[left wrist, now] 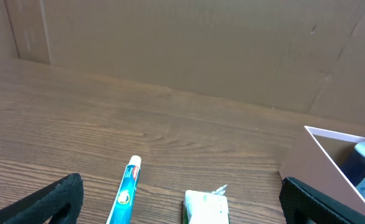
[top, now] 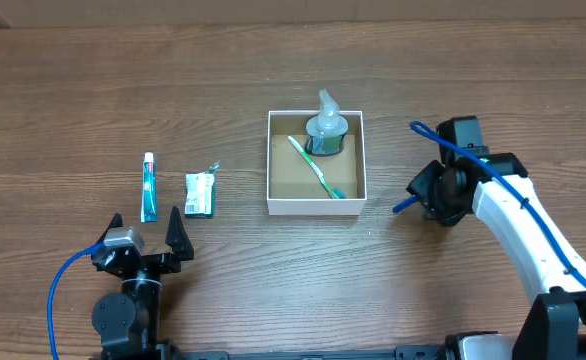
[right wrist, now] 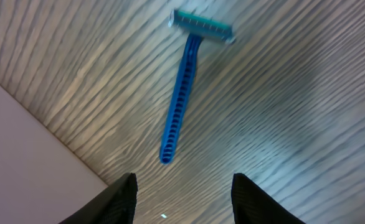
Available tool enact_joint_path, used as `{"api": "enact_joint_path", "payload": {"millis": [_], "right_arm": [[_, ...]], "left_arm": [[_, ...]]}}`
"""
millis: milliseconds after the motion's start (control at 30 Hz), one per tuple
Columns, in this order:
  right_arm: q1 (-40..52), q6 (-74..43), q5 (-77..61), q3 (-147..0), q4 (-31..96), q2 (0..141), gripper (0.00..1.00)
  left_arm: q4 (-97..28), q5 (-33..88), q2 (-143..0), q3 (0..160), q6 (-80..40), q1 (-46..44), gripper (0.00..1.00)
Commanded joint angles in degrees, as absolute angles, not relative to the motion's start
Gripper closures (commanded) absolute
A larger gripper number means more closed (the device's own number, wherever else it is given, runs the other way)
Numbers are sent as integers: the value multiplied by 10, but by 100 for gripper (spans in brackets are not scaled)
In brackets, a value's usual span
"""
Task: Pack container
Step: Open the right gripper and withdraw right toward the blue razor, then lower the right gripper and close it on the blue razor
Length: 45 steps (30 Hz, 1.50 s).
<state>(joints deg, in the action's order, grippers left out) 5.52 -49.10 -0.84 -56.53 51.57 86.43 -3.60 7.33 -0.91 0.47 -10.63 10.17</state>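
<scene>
The container (top: 316, 207) is a square box with white walls and a brown bottom at the table's middle. A green toothbrush (top: 316, 168) and a small clear-topped bottle (top: 326, 128) lie in it. A blue razor (right wrist: 181, 106) lies on the table just right of the box, its handle end showing in the overhead view (top: 402, 207). My right gripper (right wrist: 182, 196) is open and empty, hovering over the razor's handle end beside the container's wall (right wrist: 27, 162). My left gripper (top: 145, 232) is open and empty, just in front of a toothpaste tube (top: 149, 187) and a white-green packet (top: 200, 194).
The left wrist view shows the toothpaste tube (left wrist: 126, 193), the packet (left wrist: 204, 208) and the container's corner (left wrist: 319, 155), with a brown cardboard wall (left wrist: 189, 43) behind the table. Blue cables run along both arms.
</scene>
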Motion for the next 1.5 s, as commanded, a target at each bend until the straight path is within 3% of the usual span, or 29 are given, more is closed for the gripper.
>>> {"api": "enact_joint_path", "payload": {"millis": [0, 567, 967, 1033, 1167, 1467], "right_arm": [[60, -561, 5, -546, 512, 866, 49], [59, -615, 51, -529, 420, 925, 53], [59, -613, 51, -529, 390, 994, 45], [59, -611, 51, -529, 388, 994, 56], [59, -611, 51, -529, 395, 994, 69], [59, -583, 53, -530, 401, 994, 80]], "left_arm": [[-36, 82, -3, 3, -116, 105, 0], [-36, 82, -3, 3, -116, 105, 0], [-36, 82, -3, 3, -116, 105, 0], [-36, 82, -3, 3, -116, 105, 0], [-36, 82, -3, 3, -116, 105, 0], [-36, 82, -3, 3, -116, 105, 0]]}}
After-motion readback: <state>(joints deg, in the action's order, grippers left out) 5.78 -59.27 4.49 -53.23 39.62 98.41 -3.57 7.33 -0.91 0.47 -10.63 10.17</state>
